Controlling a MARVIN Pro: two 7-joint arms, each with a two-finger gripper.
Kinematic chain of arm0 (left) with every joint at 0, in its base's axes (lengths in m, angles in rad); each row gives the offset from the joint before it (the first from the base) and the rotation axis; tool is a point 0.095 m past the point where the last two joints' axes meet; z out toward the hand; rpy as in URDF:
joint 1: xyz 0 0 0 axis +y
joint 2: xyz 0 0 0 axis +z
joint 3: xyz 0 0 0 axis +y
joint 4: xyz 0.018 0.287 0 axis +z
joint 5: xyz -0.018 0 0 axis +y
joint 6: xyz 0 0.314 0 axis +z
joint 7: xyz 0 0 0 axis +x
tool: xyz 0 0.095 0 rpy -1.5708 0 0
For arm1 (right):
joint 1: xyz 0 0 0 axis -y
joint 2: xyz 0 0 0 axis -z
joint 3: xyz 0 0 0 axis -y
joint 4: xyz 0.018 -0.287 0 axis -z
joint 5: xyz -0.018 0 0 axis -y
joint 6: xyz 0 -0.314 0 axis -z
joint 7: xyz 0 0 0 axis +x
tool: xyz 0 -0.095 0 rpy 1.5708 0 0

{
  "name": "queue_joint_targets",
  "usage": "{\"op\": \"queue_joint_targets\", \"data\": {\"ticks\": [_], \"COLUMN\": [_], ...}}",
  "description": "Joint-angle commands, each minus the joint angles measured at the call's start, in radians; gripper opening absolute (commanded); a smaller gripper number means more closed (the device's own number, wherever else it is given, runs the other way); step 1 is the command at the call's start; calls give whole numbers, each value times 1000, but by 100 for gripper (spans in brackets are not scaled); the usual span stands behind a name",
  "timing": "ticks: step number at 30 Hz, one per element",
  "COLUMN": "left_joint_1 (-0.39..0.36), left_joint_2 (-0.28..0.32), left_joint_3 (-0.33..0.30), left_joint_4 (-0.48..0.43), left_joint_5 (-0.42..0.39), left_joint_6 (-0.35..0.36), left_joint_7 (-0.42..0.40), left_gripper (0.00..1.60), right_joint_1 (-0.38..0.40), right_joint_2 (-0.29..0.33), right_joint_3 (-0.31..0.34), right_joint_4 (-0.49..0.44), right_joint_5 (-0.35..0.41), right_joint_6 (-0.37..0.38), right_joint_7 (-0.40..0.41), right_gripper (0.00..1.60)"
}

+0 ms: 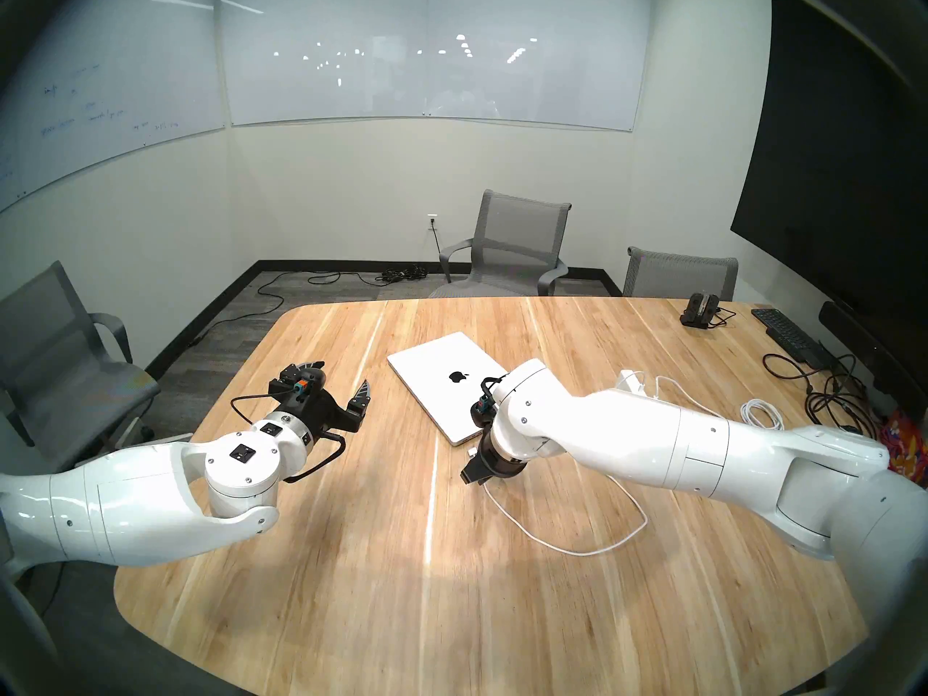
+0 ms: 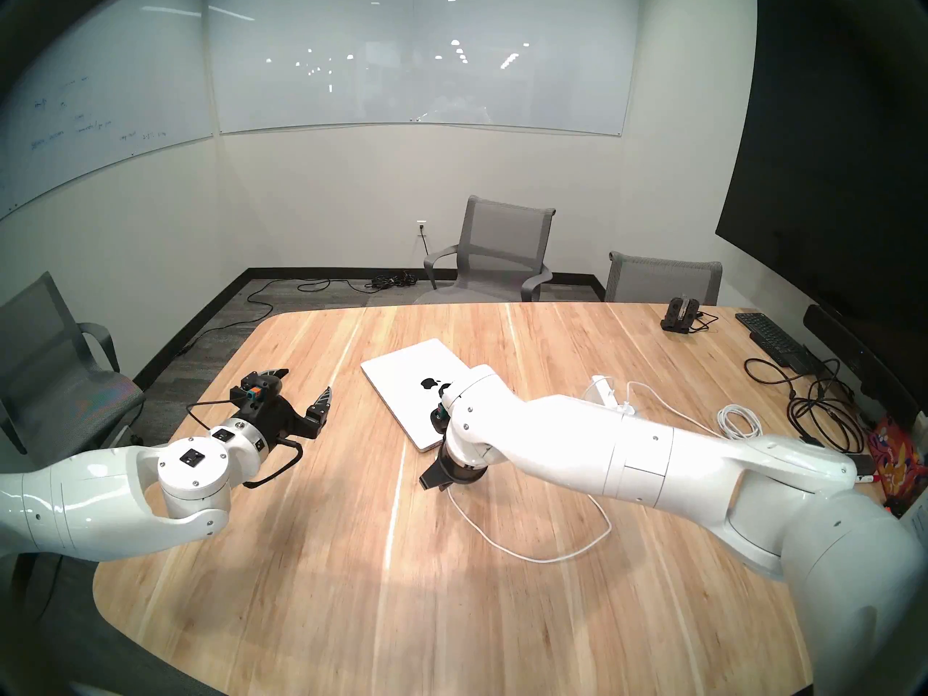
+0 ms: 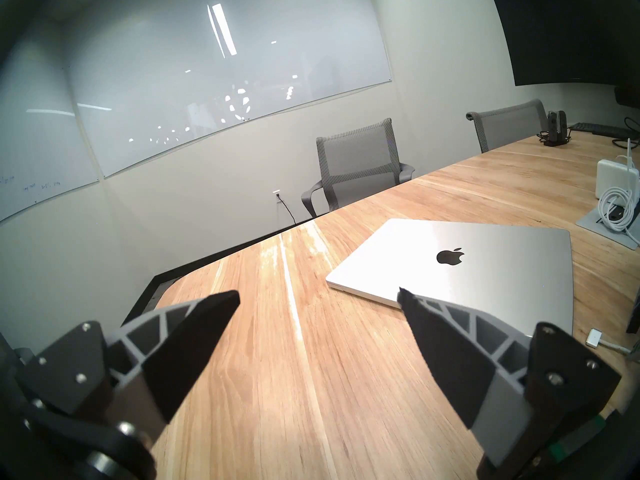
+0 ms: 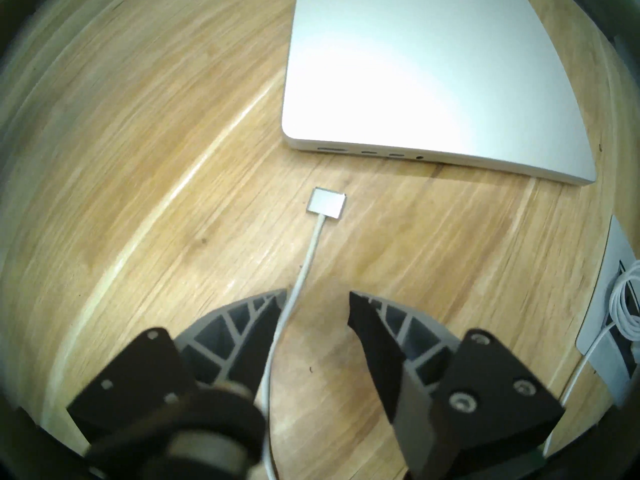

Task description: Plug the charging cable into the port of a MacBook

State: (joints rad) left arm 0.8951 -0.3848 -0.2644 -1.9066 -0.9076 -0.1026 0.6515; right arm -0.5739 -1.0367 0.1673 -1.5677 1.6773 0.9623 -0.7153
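Note:
The silver MacBook point(image 1: 442, 378) point(image 3: 467, 268) lies closed at the table's middle, and its near edge with several ports faces the right wrist view point(image 4: 415, 81). The white charging cable point(image 1: 602, 544) loops over the wood. Its flat connector point(image 4: 327, 205) point(image 3: 596, 340) rests just short of those ports. My right gripper point(image 4: 317, 294) point(image 1: 472, 474) points down over the cord behind the connector. Its jaws are apart, the cord runs between them and lies against one finger point(image 4: 263, 316). My left gripper point(image 1: 344, 373) point(image 3: 318, 292) hovers open and empty, left of the laptop.
A white power adapter point(image 1: 630, 378) and a coiled white cable point(image 1: 761, 413) sit at the right, by a grey table plate point(image 3: 595, 226). Black cables point(image 1: 828, 388), a keyboard point(image 1: 791, 336) and a black dock point(image 1: 700, 308) lie far right. Grey chairs point(image 1: 517, 248) ring the table.

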Motion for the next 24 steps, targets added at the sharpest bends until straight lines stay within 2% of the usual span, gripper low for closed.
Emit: {"op": "queue_joint_targets", "data": {"ticks": [1, 4, 8, 22, 24], "left_joint_1": [-14, -14, -14, -14, -14], "left_joint_2": [-1, -1, -1, -1, -1], "left_joint_3": [-13, -13, -13, -13, -13], "left_joint_4": [-2, -2, -2, -2, -2], "left_joint_5": [-2, -2, -2, -2, -2], "left_joint_6": [-4, -4, -4, -4, -4], "left_joint_7": [-1, -1, -1, -1, -1], "left_gripper": [160, 160, 160, 160, 160], "right_joint_1": [46, 53, 66, 92, 94], "right_joint_2": [-16, -19, -26, -58, -59], "right_joint_3": [-12, -20, -36, -75, -76], "right_joint_4": [-2, 3, 16, 58, 61], "right_joint_5": [0, 7, 13, 42, 49], "right_joint_6": [-2, -2, -2, -2, -2], "right_joint_7": [1, -4, -3, -14, -10], "right_gripper": [92, 92, 80, 75, 68]}}
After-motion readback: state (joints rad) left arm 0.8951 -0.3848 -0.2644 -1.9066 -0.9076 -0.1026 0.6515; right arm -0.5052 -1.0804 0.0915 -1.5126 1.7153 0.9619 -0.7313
